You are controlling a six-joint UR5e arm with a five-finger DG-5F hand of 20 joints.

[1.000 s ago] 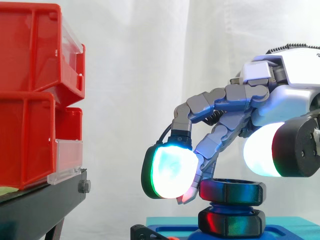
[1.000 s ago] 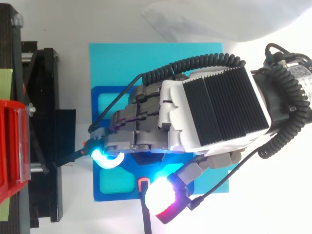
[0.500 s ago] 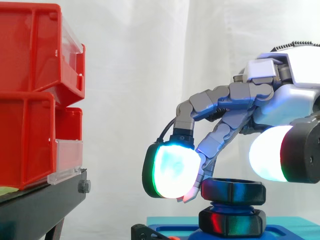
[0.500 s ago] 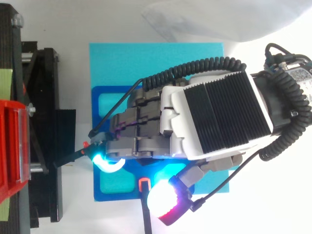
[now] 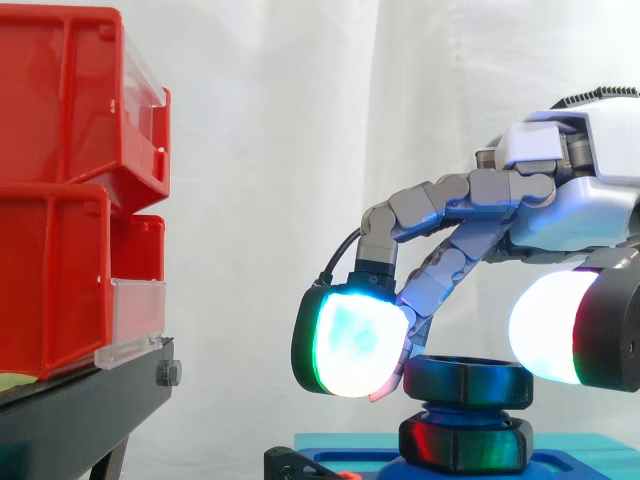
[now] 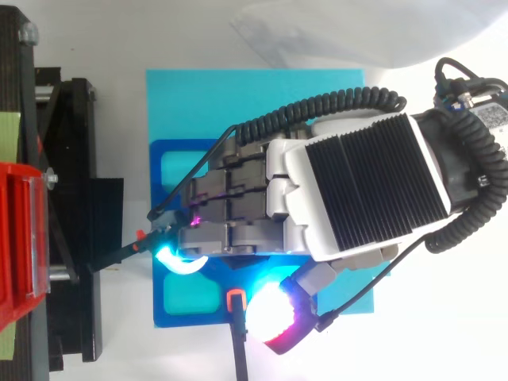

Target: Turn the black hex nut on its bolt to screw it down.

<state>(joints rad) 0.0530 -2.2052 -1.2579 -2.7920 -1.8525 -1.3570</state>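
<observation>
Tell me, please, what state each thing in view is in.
black hex nut, level on its bolt, not yet down on the lower hex piece.
hand, poised at the nut, grasp unclear.
red bins, stacked on the black stand.
blue base, flat under the bolt.

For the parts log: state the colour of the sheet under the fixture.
Cyan sheet, clearest in the top view.

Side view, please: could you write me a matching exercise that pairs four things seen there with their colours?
Things:
1. bins
2. top nut
3. mat
4. curtain

Colours:
A. cyan
B. white
C. red
D. black

Pairs: 1-C, 2-D, 3-A, 4-B.
</observation>
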